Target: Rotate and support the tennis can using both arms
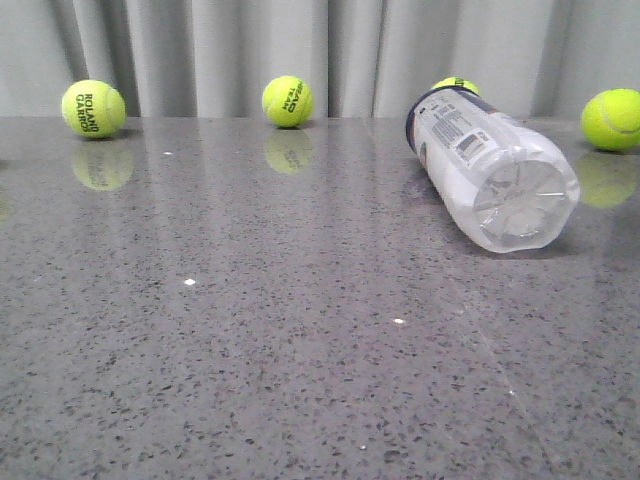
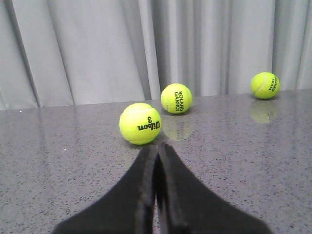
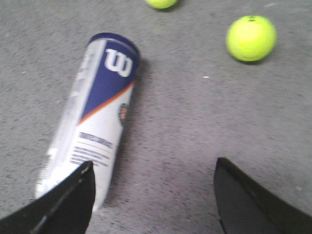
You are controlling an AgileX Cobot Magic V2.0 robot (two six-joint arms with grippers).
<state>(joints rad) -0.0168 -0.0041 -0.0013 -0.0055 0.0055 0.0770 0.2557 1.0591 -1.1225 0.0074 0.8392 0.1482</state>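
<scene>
Front view: the can (image 1: 490, 170) is seen lying on its side on the table (image 1: 250, 350) at about 2 o'clock from the middle, its clear base turned toward the camera and the navy end away. No arm is seen there, and nothing is touching the can. By the left wrist view, the left gripper (image 2: 157, 151) is closed with nothing held, pointed at a ball (image 2: 140, 123). By the right wrist view, the right gripper (image 3: 151, 185) is spread wide near the can's clear end, not on it. The task is judged barely begun: reaching, rotating and supporting are all left.
</scene>
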